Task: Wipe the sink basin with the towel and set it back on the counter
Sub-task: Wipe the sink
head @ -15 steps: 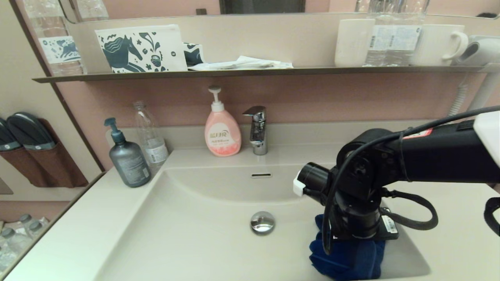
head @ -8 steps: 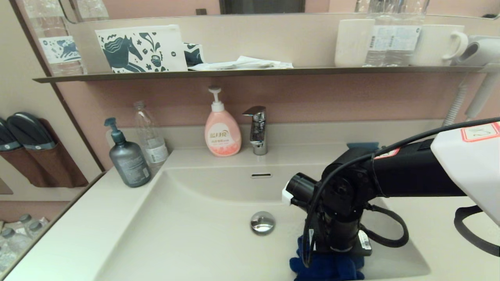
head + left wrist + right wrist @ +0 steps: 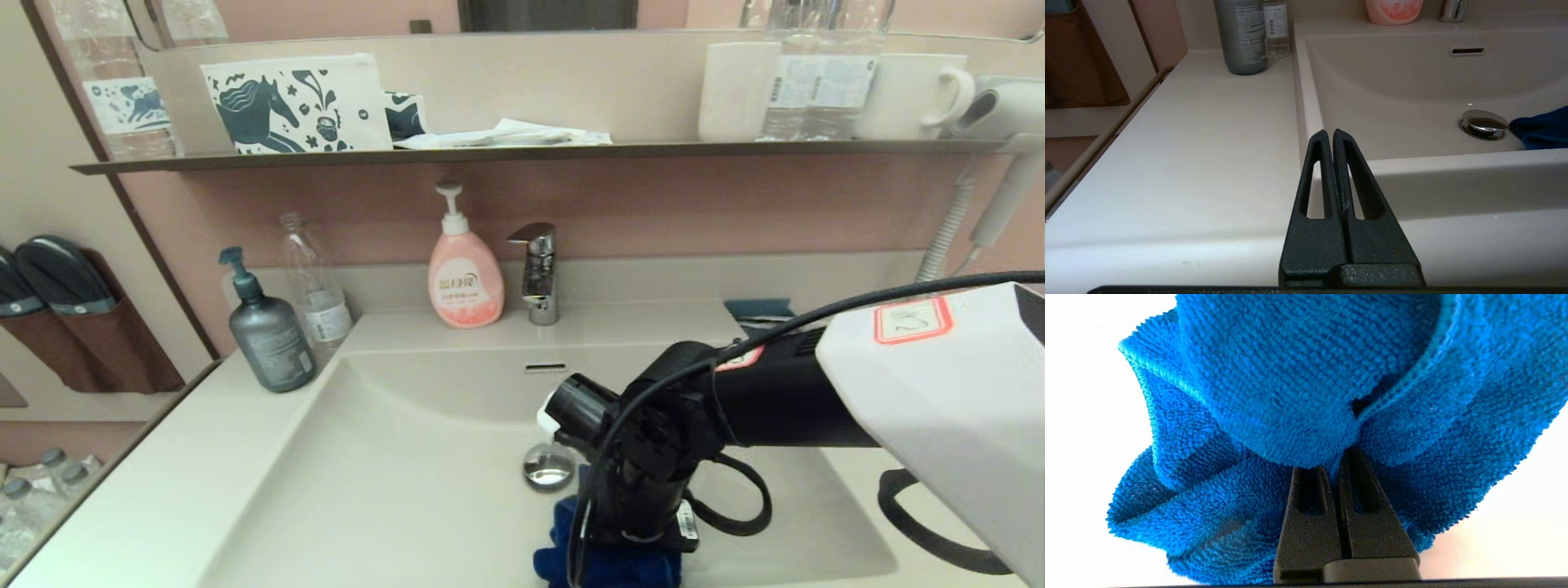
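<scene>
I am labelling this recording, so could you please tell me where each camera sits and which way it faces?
Head view: from the robot's head, forward and down at the sink basin; shows the right arm over the towel.
Left wrist view: behind the shut left gripper, low over the counter, facing the basin.
Right wrist view: behind the right gripper, shut on the towel.
Shared: head and left wrist views both show the drain plug and towel.

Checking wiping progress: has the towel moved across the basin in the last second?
Yes. The towel, shut in the right gripper, slid leftward toward the drain plug.
</scene>
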